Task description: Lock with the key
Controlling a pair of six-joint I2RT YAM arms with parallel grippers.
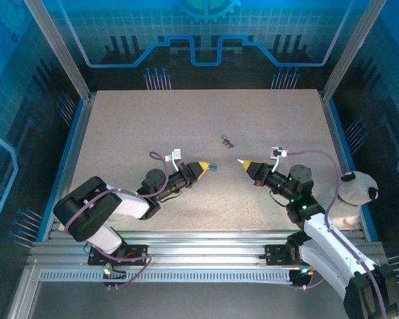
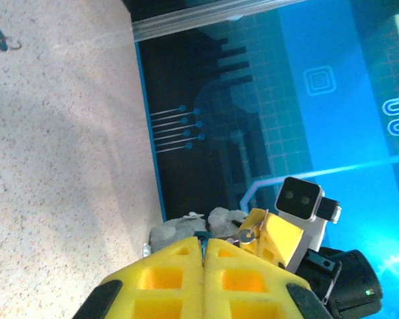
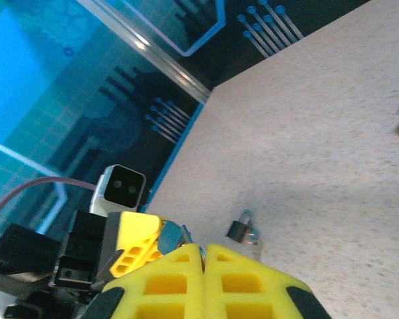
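I see my left pincer [image 1: 206, 167] high over the table [image 1: 139, 119], near the middle, pointing right. Its yellow fingers [image 2: 166, 272] are pressed tight together. A little blue bit [image 1: 212, 166] shows right at its tip, and I cannot tell what it is.

My right pincer [image 1: 243, 161] points left at it, tip facing tip, with a small gap between them. Its yellow fingers [image 3: 246, 279] are pressed together too.

In the right wrist view a small dark lock [image 3: 241, 229] with a metal loop sits just beside that pincer's tip, on the far side. It lies on the table and does not touch the pincer.

A bit farther back on the table, between the two pincers, lies a small metal thing [image 1: 226, 141]. It is too small for me to say if it is a key or another lock.

A white toy dog [image 1: 354, 193] sits at the right edge of the table, beside my right arm.
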